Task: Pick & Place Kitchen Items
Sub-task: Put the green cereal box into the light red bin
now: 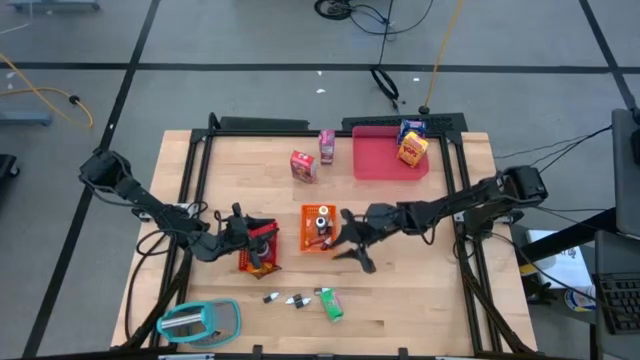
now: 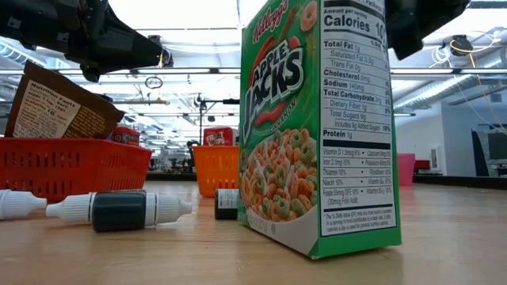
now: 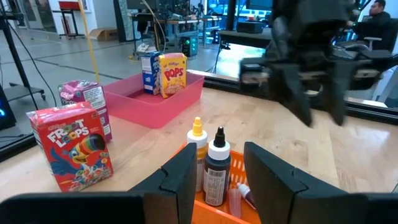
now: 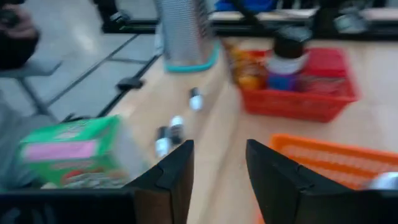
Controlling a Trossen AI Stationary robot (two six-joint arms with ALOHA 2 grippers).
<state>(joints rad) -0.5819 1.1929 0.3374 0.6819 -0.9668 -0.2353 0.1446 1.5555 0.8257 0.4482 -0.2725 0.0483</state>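
My left gripper [image 1: 262,238] [image 3: 214,180] is open above the red basket [image 1: 258,250], pointing at the orange bin [image 1: 318,228], where a yellow-capped bottle [image 3: 198,149] and a dark bottle [image 3: 217,171] stand. My right gripper [image 1: 352,240] [image 4: 217,174] is open just right of the orange bin and touches nothing. A green Apple Jacks box [image 1: 330,303] [image 2: 317,127] rests on the table near the front edge. Small dropper bottles [image 1: 285,299] [image 2: 119,210] lie beside it. A red Froot Loops carton [image 1: 303,166] and a pink carton [image 1: 327,146] stand farther back.
A flat pink tray [image 1: 380,165] at the far right holds a blue carton [image 1: 410,130] and a yellow Pops carton [image 1: 413,150]. A teal-rimmed oval object [image 1: 200,322] lies at the near left corner. A brown packet [image 2: 63,103] sticks up from the red basket. Black rails frame the table.
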